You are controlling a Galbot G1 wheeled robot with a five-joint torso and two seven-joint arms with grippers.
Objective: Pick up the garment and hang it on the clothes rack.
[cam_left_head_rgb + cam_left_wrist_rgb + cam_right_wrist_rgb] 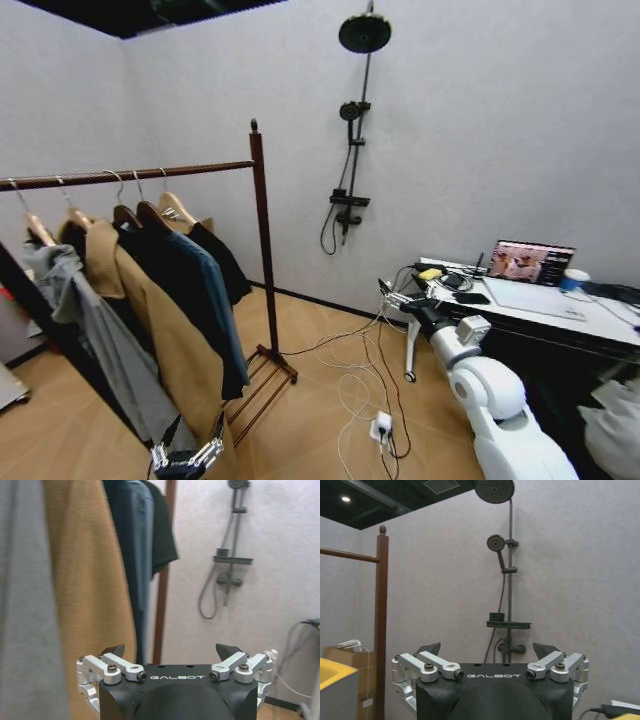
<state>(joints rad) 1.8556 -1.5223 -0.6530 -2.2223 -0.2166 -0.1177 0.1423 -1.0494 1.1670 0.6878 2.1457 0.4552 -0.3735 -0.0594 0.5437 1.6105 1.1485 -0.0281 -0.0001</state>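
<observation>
The garment (222,262) hangs on the clothes rack (262,250), last in line beside the end upright, with a navy-blue coat (205,300) and a long tan coat (160,330) crowding it on the inner side. Left claw (186,458) sits low before the tan coat, fingers spread, holding nothing. Right claw (392,293) is out near the counter (560,310) (laptop (530,262) on it), also spread and empty. Cables (365,385) trail across the floor.
</observation>
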